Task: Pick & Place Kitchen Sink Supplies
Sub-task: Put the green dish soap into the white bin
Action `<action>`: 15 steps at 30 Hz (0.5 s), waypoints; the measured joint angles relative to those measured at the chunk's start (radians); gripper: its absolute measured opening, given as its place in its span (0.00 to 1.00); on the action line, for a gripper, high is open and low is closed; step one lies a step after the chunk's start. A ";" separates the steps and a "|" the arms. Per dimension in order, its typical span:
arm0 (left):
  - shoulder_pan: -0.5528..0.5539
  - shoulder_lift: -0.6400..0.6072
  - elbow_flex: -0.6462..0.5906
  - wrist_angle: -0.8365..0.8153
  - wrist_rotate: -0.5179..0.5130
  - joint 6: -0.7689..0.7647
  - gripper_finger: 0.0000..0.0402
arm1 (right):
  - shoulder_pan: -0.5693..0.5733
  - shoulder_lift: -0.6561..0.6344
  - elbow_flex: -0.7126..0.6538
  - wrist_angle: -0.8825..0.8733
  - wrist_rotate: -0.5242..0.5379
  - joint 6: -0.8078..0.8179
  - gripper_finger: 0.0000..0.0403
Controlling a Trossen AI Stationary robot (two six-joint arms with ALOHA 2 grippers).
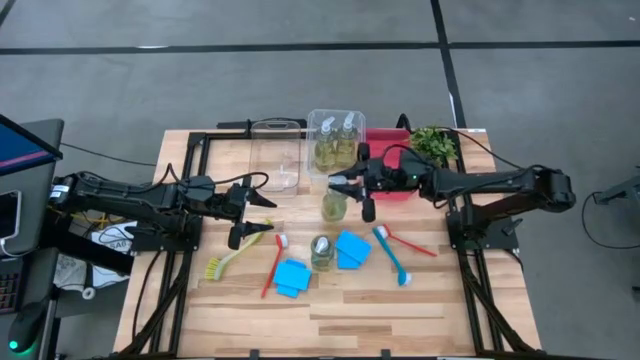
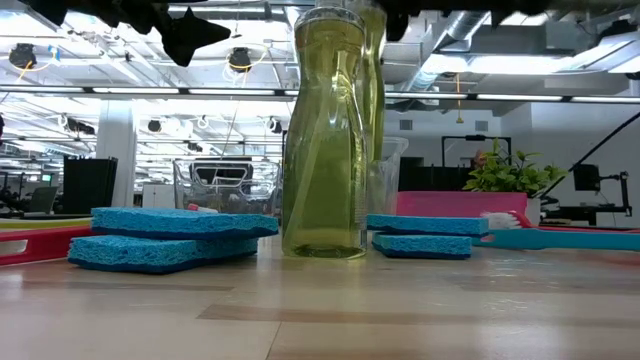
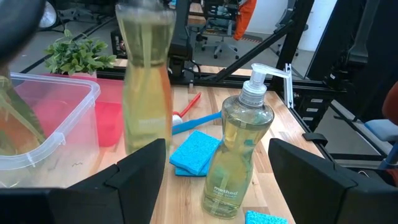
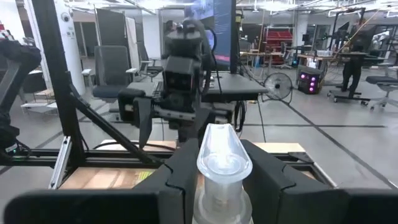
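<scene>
The bench (image 1: 420, 310) carries most of the supplies in a loose row across its middle, with the clear bin (image 1: 336, 140) at twelve o'clock already holding two bottles. Just at six o'clock of that bin stands the bottle (image 1: 334, 205) that matters now, upright, its long axis straight up and down. The right tool (image 1: 347, 184) sits directly over it, its fingers closed against the pump head (image 4: 224, 163), which shows pinched between them in the right wrist view. So the bin lies at twelve o'clock from the held bottle, near, and I judge the coming move to be a lift and a short carry that way, keeping the bottle vertical to clear the bin wall.

The left tool (image 1: 252, 218) hovers at nine o'clock of that bottle, jaws standing wide and empty. From it the fourth bottle (image 1: 322, 252) lies toward four o'clock, also upright, between the red brush (image 1: 273, 266) and the blue sponges (image 1: 351, 249). The left arm looks a little nearer to that one.
</scene>
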 joint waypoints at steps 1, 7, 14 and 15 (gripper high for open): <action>0.000 0.000 0.000 0.000 0.000 0.000 0.71 | -0.003 -0.005 0.019 -0.024 0.000 -0.008 0.23; 0.000 0.000 0.000 0.000 0.000 0.000 0.71 | -0.047 -0.011 0.157 -0.188 -0.001 -0.033 0.23; 0.000 0.000 0.000 0.000 0.000 0.000 0.71 | -0.121 -0.010 0.302 -0.327 0.000 -0.042 0.23; 0.000 0.000 0.000 0.000 0.000 0.000 0.71 | -0.134 -0.010 0.319 -0.340 0.000 -0.042 0.23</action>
